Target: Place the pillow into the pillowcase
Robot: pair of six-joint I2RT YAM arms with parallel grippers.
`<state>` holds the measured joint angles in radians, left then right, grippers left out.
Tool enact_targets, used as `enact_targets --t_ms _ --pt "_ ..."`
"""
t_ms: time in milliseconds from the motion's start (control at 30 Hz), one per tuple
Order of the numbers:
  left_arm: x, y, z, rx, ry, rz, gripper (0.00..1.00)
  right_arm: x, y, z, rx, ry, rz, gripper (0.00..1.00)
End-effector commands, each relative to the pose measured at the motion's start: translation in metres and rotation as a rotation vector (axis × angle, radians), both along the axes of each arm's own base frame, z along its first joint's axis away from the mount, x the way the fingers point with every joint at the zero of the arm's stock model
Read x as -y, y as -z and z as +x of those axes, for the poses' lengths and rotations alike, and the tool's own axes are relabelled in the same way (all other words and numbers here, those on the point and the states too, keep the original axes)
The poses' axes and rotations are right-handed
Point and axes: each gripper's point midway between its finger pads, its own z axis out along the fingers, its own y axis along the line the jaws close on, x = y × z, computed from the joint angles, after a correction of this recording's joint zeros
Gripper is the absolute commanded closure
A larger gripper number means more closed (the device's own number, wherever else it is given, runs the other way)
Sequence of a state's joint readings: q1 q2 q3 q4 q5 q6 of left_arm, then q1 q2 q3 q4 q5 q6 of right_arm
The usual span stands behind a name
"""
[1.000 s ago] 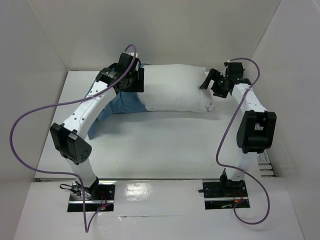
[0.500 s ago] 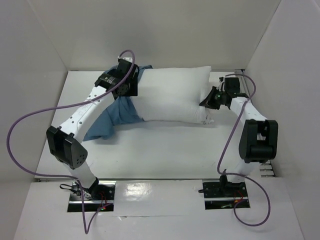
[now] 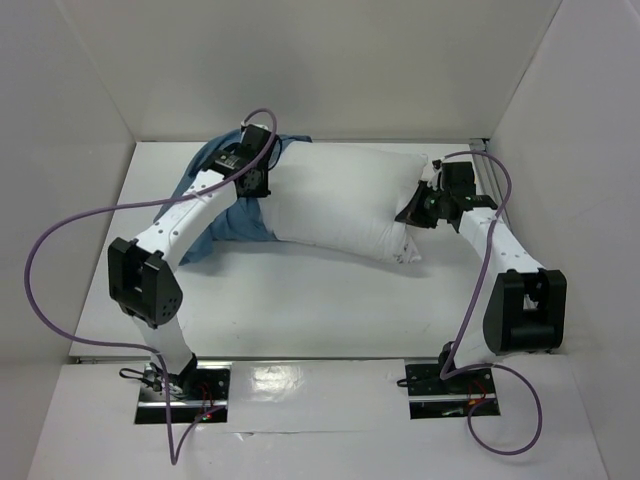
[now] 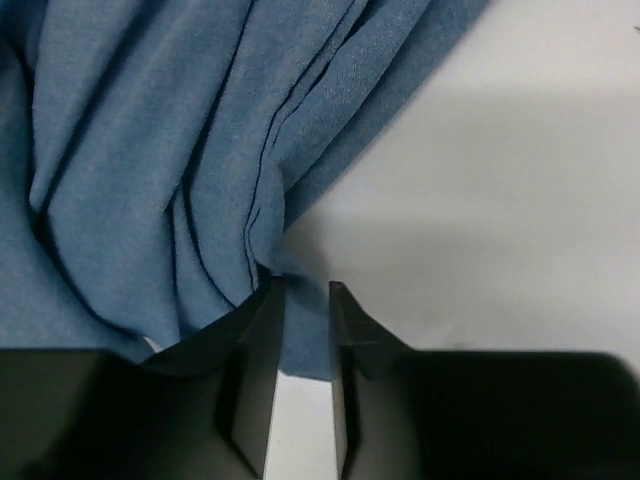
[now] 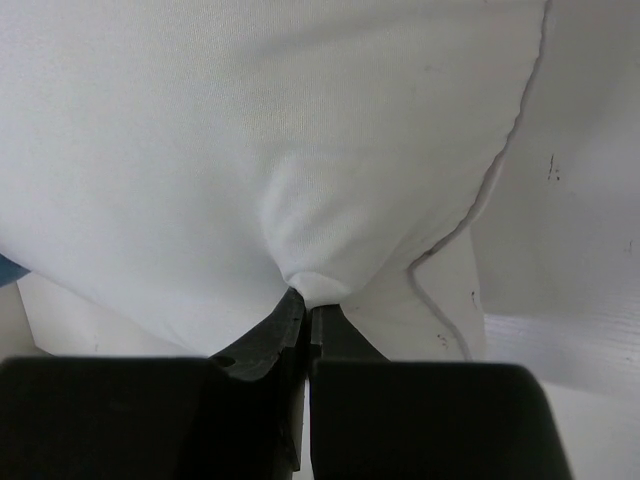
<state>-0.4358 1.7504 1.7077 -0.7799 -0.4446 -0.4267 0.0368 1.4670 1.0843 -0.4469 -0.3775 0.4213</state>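
Observation:
The white pillow [image 3: 340, 205] lies across the back of the table, bowed toward the front. Its left end sits inside the blue pillowcase [image 3: 235, 218], which is bunched at the back left. My left gripper [image 3: 256, 186] hangs over that bunch. In the left wrist view its jaws [image 4: 305, 290] stand a narrow gap apart, with a fold of the pillowcase [image 4: 150, 150] lying between the tips. My right gripper [image 3: 408, 214] is at the pillow's right end. The right wrist view shows it [image 5: 306, 300] shut on a pinch of the pillow's [image 5: 250, 120] white fabric.
White walls [image 3: 60, 200] box in the table [image 3: 320, 300] on the left, back and right. A purple cable [image 3: 40, 260] loops out from the left arm, and another [image 3: 455, 280] hangs beside the right arm.
The right gripper has closed on the pillow's right end and drawn it forward. The left gripper's jaws have narrowed around the pillowcase fold, and that arm has shifted slightly.

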Motion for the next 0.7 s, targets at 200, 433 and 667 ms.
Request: enact_targets --t_ms 200,433,667 --pt "-0.005 0.004 0.020 0.012 -0.058 0.040 0.64 -0.001 -0.014 0.002 0.025 -0.008 -0.017 1.00" --pt "-0.018 0.005 0.024 0.013 -0.130 0.052 0.41 0.001 -0.015 0.001 0.016 -0.002 -0.024 1.00" --pt "-0.025 0.005 0.029 0.012 -0.161 0.032 0.69 -0.001 -0.016 -0.002 0.020 -0.011 -0.036 1.00"
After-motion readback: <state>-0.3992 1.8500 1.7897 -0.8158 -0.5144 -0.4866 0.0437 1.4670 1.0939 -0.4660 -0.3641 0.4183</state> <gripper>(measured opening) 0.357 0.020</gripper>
